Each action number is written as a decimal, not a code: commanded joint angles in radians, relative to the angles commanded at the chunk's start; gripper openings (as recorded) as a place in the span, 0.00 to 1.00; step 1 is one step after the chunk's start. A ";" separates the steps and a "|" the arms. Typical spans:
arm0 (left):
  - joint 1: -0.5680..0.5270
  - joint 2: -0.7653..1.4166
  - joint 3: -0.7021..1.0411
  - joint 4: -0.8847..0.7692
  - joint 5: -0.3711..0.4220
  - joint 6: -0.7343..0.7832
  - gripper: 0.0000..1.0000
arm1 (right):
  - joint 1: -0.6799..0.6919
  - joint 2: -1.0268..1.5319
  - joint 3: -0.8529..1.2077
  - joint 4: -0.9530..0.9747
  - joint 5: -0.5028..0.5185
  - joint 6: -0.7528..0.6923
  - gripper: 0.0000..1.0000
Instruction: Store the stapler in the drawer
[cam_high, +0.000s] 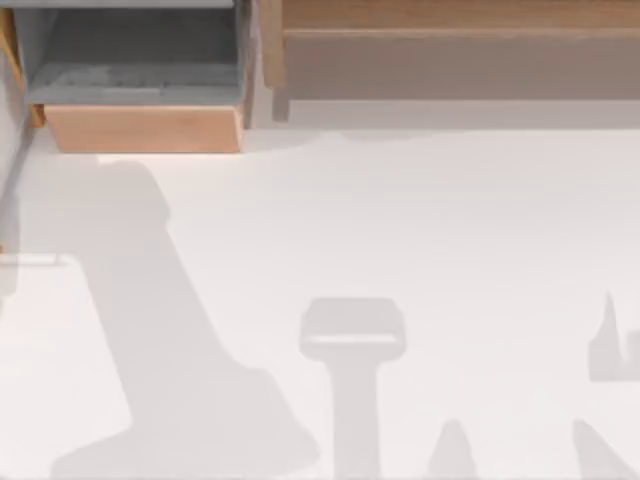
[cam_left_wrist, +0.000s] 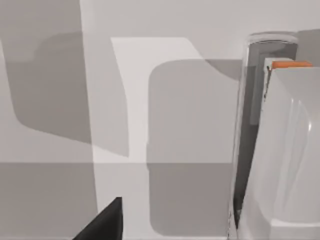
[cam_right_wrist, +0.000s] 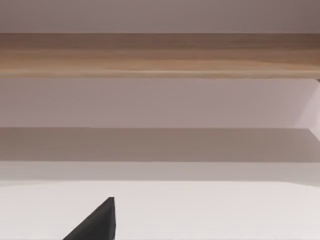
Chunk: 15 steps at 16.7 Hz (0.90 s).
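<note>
White tabletop (cam_high: 420, 230) spread below the long wooden unit (cam_high: 450, 50) along the back. At back left the drawer (cam_high: 145, 128) stood open, its grey inside bare. Whether either claw was apart, I cannot tell.

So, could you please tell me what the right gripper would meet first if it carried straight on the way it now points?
Judging by the right wrist view, bare white tabletop lies ahead, then the long brown wooden unit across the far side. That unit looks like the first obstacle, though depth is unclear.
</note>
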 joint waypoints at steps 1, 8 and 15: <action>-0.002 0.000 0.000 0.000 0.000 0.000 1.00 | 0.000 0.000 0.000 0.000 0.000 0.000 1.00; 0.022 -0.171 -0.133 0.123 0.055 0.101 1.00 | 0.000 0.000 0.000 0.000 0.000 0.000 1.00; 0.168 -0.472 -0.499 0.637 0.169 0.428 1.00 | 0.000 0.000 0.000 0.000 0.000 0.000 1.00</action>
